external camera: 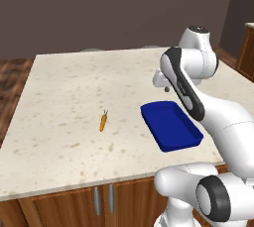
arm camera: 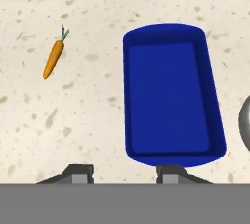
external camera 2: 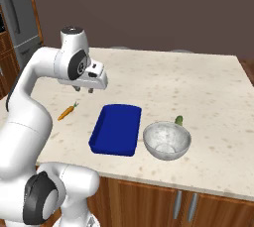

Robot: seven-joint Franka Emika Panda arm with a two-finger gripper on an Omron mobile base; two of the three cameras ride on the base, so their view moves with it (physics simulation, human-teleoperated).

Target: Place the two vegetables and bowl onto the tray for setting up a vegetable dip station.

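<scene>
Tool: it hung above the bench, over the strip between the carrot and the tray; its two tips stood apart, with only air between them, and they touched nothing.
Carrot: it lay flat on the bench, on the far side of the tray from the bowl, and well apart from the tray. In the hand view it was up and to the left of the tips, green top pointing away from them.
Tray: blue, nothing inside, flat on the bench. In the hand view its near short rim was just above the right tip, so the tool was beside this end, not over the middle.
Bowl: it sat just beside the tray's long side, away from the carrot, near the bench's front edge.
Cucumber: only a small green end was visible behind the bowl's far rim; whether it touched the bowl I cannot tell.
</scene>
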